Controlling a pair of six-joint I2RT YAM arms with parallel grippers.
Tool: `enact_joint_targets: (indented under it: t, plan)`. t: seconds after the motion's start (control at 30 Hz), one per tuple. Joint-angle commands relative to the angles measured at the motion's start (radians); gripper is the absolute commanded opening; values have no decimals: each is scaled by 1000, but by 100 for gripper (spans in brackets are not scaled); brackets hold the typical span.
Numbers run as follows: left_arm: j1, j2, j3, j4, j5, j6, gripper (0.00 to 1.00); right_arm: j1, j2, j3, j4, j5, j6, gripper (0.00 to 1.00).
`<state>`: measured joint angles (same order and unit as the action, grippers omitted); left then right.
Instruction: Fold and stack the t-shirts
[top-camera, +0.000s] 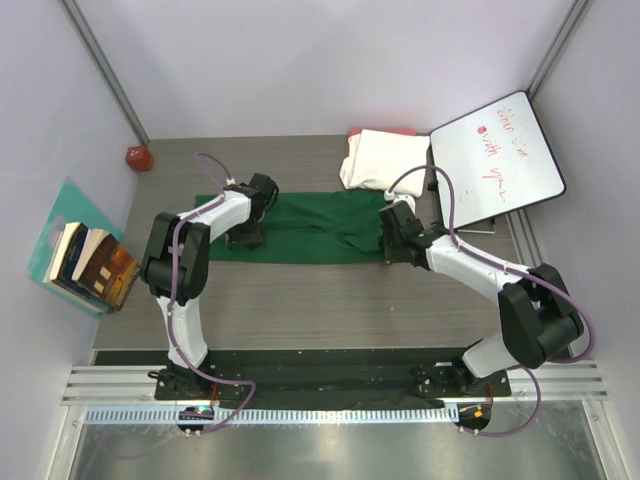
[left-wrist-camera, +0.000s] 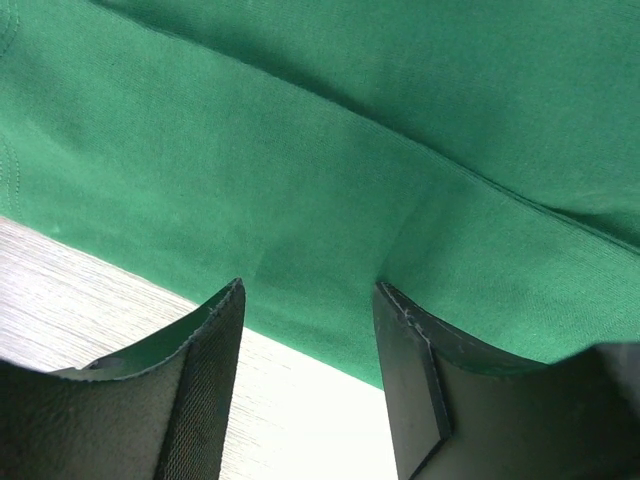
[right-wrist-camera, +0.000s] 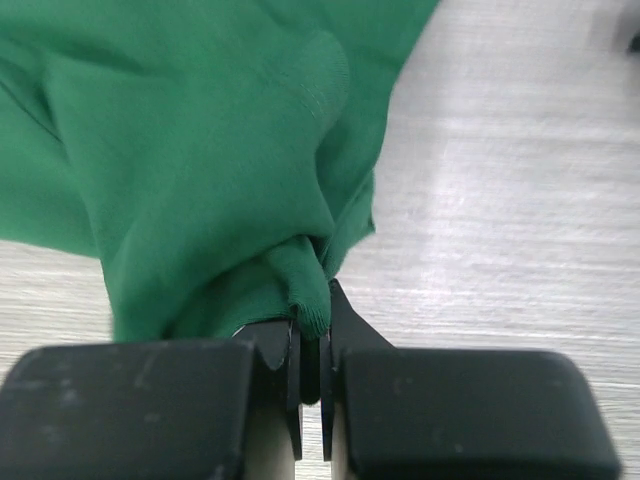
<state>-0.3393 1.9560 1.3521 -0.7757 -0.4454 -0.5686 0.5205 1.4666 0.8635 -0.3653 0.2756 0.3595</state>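
Two robot arms reach over one dark green t-shirt (top-camera: 310, 228) spread across the middle of the table (top-camera: 330, 300). The left gripper (left-wrist-camera: 310, 300) hangs over the shirt's left end, jaws parted, gripping nothing. The right gripper (right-wrist-camera: 310, 325) is clamped on a bunch of its right end. One folded cream t-shirt (top-camera: 385, 160) lies just behind.

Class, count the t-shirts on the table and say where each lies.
2 clearly. The green t-shirt lies spread across the middle; the cream-white folded t-shirt sits behind it, beside the whiteboard. A red-pink edge under it may be a third, mostly hidden.
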Motion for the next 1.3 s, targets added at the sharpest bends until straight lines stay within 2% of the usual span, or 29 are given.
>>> enact_joint_targets:
  t: [0.0, 0.23, 0.5, 0.63, 0.93, 1.03, 1.27]
  plan:
    - [-17, 70, -18, -45, -48, -13, 55, -1, 11, 132, -58, 43, -34, 1]
    - [-18, 28, -67, -60, -113, -69, 53, -1, 98, 337, -234, 62, -119, 1]
    - [-17, -6, -96, -77, -95, -77, 53, -7, 139, 468, -444, 34, -93, 1]
    - [-17, -12, -113, -83, -87, -83, 53, -8, 121, 470, -543, 31, -77, 1]
    - [-17, -60, -134, -117, -108, -91, 54, -20, 100, 419, -650, -24, -28, 2]
    - [-17, -69, -136, -125, -111, -91, 54, -27, 113, 407, -690, -64, -11, 6]
    - [-17, -83, -131, -119, -108, -86, 54, -30, 46, 322, -676, -88, 59, 22]
